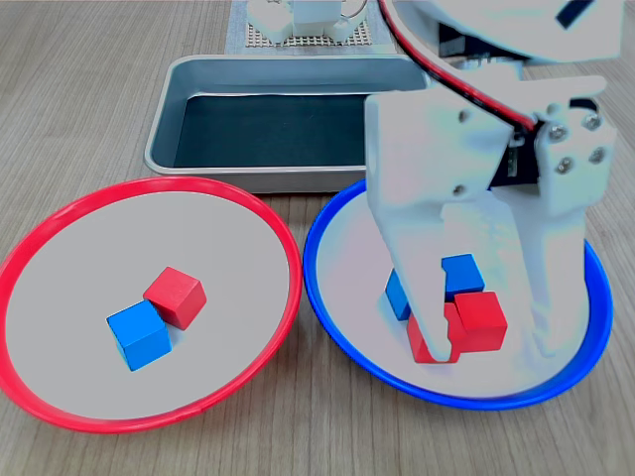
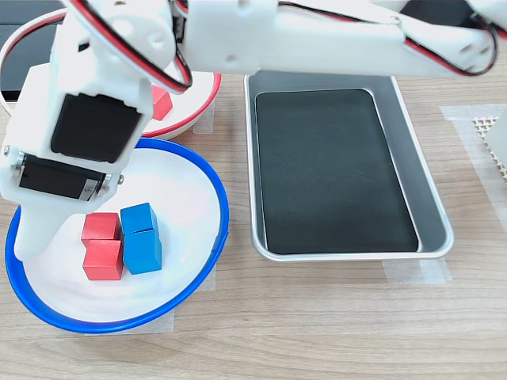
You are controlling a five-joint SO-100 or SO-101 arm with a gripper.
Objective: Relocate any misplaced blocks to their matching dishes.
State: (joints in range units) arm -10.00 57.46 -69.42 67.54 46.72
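The white arm reaches steeply down, its gripper pointing downward with the two fingers spread wide apart.

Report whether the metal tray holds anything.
Empty: the metal tray shows only its bare dark bottom in both exterior views, no blocks inside.

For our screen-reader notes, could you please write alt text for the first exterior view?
The white arm's open tool hovers over the blue-rimmed dish, which holds two red and two blue blocks. The red-rimmed dish holds one of each.

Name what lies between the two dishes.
Only bare wood table lies between the red dish and blue dish in the first exterior view.
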